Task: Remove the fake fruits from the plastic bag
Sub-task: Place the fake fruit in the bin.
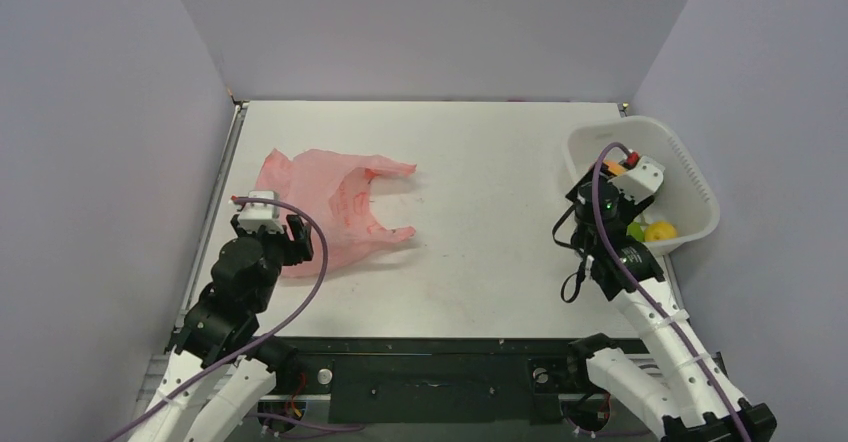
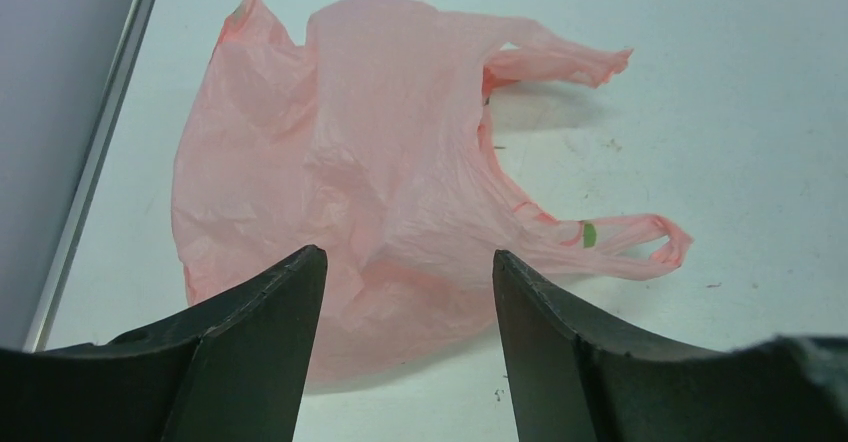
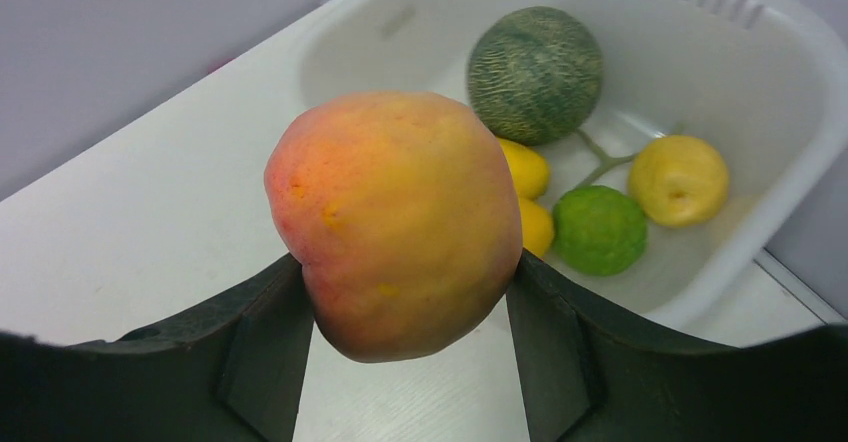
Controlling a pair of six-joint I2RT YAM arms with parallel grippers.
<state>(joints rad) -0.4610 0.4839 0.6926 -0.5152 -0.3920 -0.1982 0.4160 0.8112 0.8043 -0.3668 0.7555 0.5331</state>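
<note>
The pink plastic bag (image 1: 325, 207) lies flat and crumpled on the table at the left, handles toward the right. In the left wrist view the bag (image 2: 370, 162) shows no fruit bulge. My left gripper (image 1: 296, 237) is open and empty high above the bag's near edge (image 2: 405, 262). My right gripper (image 1: 612, 187) is shut on an orange-red peach-like fruit (image 3: 400, 217), held above the table beside the tub's near-left rim. A green netted melon (image 3: 535, 74), yellow lemons (image 3: 680, 177) and a green lime (image 3: 598, 229) lie in the tub.
The white rigid tub (image 1: 690, 177) stands at the right table edge against the wall; its rim (image 3: 790, 112) shows in the right wrist view. Purple walls enclose the table on three sides. A metal rail (image 1: 215, 202) runs along the left edge.
</note>
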